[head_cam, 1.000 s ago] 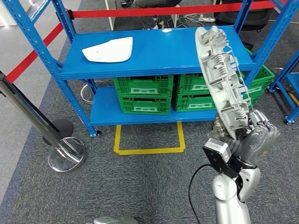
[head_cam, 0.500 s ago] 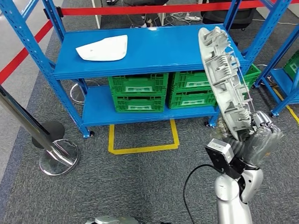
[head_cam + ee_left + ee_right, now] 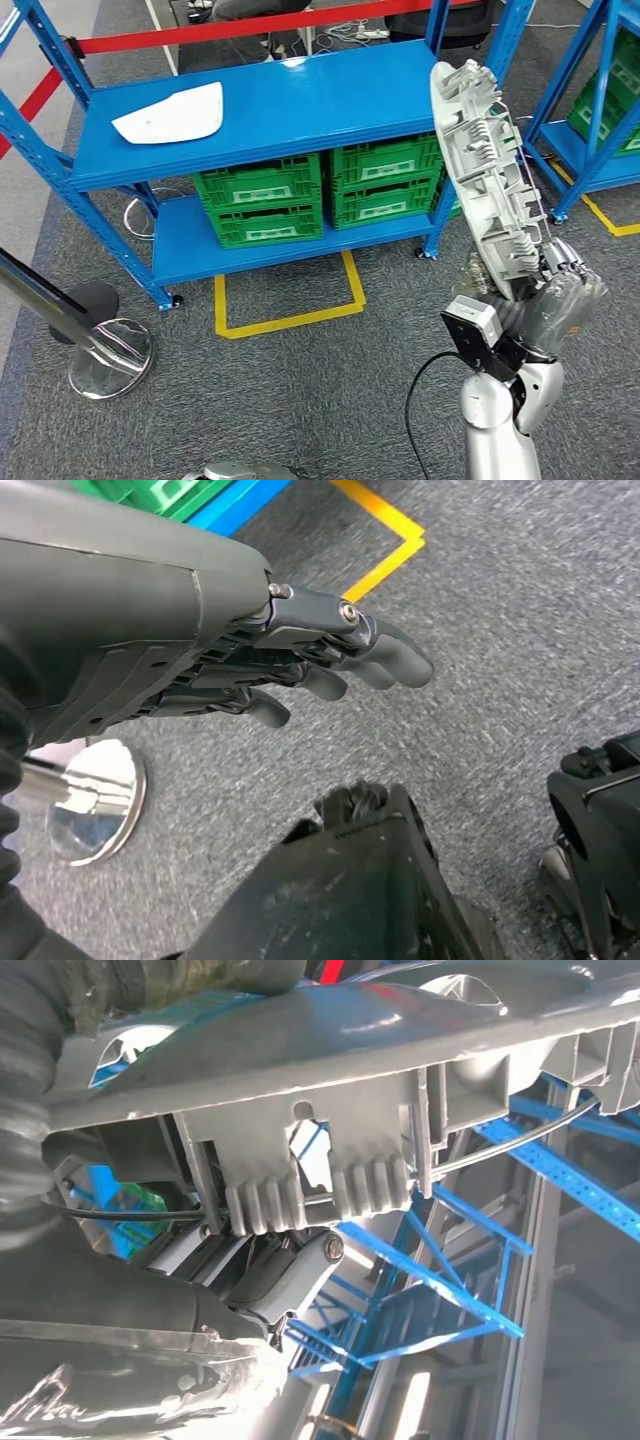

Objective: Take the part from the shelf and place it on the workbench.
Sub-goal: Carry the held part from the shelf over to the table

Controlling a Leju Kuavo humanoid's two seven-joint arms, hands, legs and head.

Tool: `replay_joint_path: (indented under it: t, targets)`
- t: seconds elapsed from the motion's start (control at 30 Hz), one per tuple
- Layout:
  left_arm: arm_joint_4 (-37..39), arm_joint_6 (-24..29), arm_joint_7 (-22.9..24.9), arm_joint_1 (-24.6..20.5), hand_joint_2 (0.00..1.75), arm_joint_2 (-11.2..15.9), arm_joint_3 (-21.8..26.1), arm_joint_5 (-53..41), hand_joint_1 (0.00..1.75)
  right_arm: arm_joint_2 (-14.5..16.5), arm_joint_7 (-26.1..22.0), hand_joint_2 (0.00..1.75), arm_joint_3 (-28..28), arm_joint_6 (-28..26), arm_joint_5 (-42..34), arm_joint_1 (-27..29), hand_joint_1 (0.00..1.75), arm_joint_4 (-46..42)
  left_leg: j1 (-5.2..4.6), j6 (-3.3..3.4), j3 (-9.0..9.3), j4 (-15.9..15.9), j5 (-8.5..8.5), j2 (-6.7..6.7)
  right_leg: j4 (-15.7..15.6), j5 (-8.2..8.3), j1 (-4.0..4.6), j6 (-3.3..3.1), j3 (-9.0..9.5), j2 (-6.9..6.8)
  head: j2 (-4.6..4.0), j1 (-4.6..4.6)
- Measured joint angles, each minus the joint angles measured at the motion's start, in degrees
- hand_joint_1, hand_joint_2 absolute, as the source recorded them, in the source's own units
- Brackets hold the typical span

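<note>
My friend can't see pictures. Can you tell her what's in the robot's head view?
The robot's right hand holds a long grey part up on end. Behind it is a blue shelf with a white part on top and green crates below.

Even, bright indoor light fills the head view, with soft, short shadows under the blue shelf (image 3: 249, 110) and beneath the stanchion base (image 3: 109, 357). A pale sheen lies on the shelf top near its back edge. Straight lines bow slightly toward the frame edges. In the left wrist view the carpet (image 3: 513, 630) is sharp while the near left hand (image 3: 249, 670) is a little soft. The right wrist view is backlit: the grey part (image 3: 340, 1090) close to the lens is blurred and glossy, with bright patches behind
</note>
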Motion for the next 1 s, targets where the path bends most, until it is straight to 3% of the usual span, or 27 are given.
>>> replay_joint_path:
  t: [0.03,0.1,0.17,0.27,0.33,0.43,0.47,0.5,0.53,0.6,0.67,0.77,0.83,0.93,0.97,1.0]
  targets:
    - [0.01,-0.01,0.0,-0.02,1.75,0.01,-0.07,0.0,0.0,0.0,0.0,1.75,-0.04,0.0,0.0,0.0,1.75,0.03,0.05,0.11,1.08,-2.19,1.78,-0.16,0.02,0.04,0.0,0.05,0.02,0.48,0.0,0.0]
    - [0.01,-0.01,0.0,-0.03,1.75,0.03,-0.14,0.0,0.0,0.0,0.0,1.75,-0.08,0.0,0.0,-0.01,1.75,0.03,0.16,0.57,4.76,-9.7,5.78,-1.49,0.09,0.13,0.06,0.26,0.04,1.37,0.0,0.03]
    - [0.01,-0.01,-0.01,-0.03,1.75,0.07,-0.26,0.0,0.0,0.0,-0.01,1.75,-0.09,0.0,0.01,-0.02,1.75,0.04,0.2,0.98,7.07,-14.78,7.2,-2.81,0.25,0.31,0.09,0.72,-0.34,2.12,0.0,0.04]
    - [0.01,-0.01,-0.02,-0.09,1.75,0.04,-0.38,0.0,0.0,0.0,-0.02,1.75,-0.16,0.0,-0.01,-0.01,1.75,0.05,0.18,1.51,7.21,-16.03,7.2,-2.39,0.23,0.63,-0.12,1.77,-1.18,2.61,0.0,0.08]
    - [0.01,-0.01,-0.03,-0.09,1.75,0.0,-0.4,0.0,0.0,0.0,-0.04,1.75,-0.18,0.0,-0.05,-0.07,1.75,0.05,0.34,2.09,7.27,-16.5,7.59,-1.64,2.34,-0.91,-0.12,2.33,-2.42,1.34,0.0,0.3]
    - [0.01,-0.07,-0.04,-0.08,1.75,-0.01,-0.44,0.0,0.0,-0.01,-0.16,1.75,-0.18,0.0,-0.27,-0.09,1.75,0.07,0.29,2.46,7.13,-16.56,7.69,-0.49,13.09,-6.19,-0.12,2.73,-7.13,-0.49,0.0,0.62]
    - [0.02,-0.12,-0.05,-0.09,1.75,0.0,-0.45,0.0,0.0,-0.02,-0.17,1.75,-0.19,0.0,-0.4,-0.08,1.75,0.09,0.25,2.47,7.1,-16.55,7.69,-0.07,15.81,-6.98,-0.13,2.78,-8.29,-0.57,0.0,0.6]
    - [0.02,-0.17,-0.07,-0.09,1.75,0.01,-0.49,0.0,0.0,-0.02,-0.17,1.75,-0.21,0.0,-0.53,-0.07,1.75,0.1,0.21,2.47,7.09,-16.53,7.69,0.31,16.43,-6.68,-0.12,2.78,-8.46,-0.63,0.0,0.62]
    - [0.03,-0.25,-0.1,-0.11,1.75,0.01,-0.54,0.0,0.0,-0.02,-0.16,1.75,-0.23,0.0,-0.64,-0.07,1.75,0.11,0.19,2.44,7.12,-16.51,7.66,0.68,14.65,-5.35,-0.11,2.71,-7.45,-0.78,-0.01,0.61]
    - [0.03,-0.37,-0.22,-0.13,1.75,0.0,-0.7,0.0,0.0,-0.02,-0.15,1.75,-0.26,0.0,-0.74,-0.09,1.75,0.12,0.08,2.23,7.25,-16.47,7.53,1.28,6.94,-1.86,0.08,2.43,-3.29,-2.18,-0.01,0.62]
    - [0.03,-0.54,-0.44,-0.15,1.75,0.03,-0.9,0.0,0.0,-0.02,-0.15,1.75,-0.26,0.0,-0.77,-0.1,1.75,0.11,-0.28,1.83,7.13,-16.2,7.38,1.8,1.22,-0.46,0.41,1.99,-0.21,-3.64,0.0,0.57]
    - [0.05,-0.87,-0.79,-0.23,1.75,0.11,-1.25,0.0,0.0,-0.02,-0.16,1.75,-0.36,0.0,-0.88,-0.05,1.75,0.1,-0.5,1.18,6.92,-15.96,7.25,2.7,0.28,-0.44,0.48,1.21,0.08,-3.06,0.0,0.48]
    - [0.05,-1.08,-0.95,-0.26,1.75,0.18,-1.5,0.0,0.0,-0.02,-0.17,1.75,-0.48,0.0,-0.87,-0.06,1.75,0.08,-0.31,0.59,6.37,-14.31,5.68,1.86,0.14,-0.2,0.24,0.57,0.02,-2.27,-0.01,0.38]
    - [0.05,-1.66,-1.28,-0.28,1.75,0.32,-1.86,0.0,0.0,-0.02,-0.13,1.75,-0.74,0.0,-0.67,-0.03,1.75,0.06,0.0,-0.03,2.17,-4.41,0.36,0.13,0.08,-0.05,0.13,-0.03,-0.03,-1.08,0.0,0.27]
    - [0.05,-1.9,-1.44,-0.32,1.75,0.35,-2.04,0.0,0.0,-0.02,-0.1,1.75,-0.82,0.0,-0.61,-0.02,1.75,0.07,0.04,-0.08,0.78,-1.37,-0.61,0.03,0.09,-0.04,0.14,-0.06,-0.04,-0.62,0.0,0.29]
    - [0.05,-2.08,-1.61,-0.35,1.75,0.37,-2.25,0.0,0.0,-0.02,-0.08,1.75,-0.9,0.0,-0.58,-0.02,1.75,0.07,0.05,-0.06,0.12,-0.04,-0.49,-0.01,0.11,-0.03,0.15,-0.07,-0.04,-0.16,0.0,0.29]
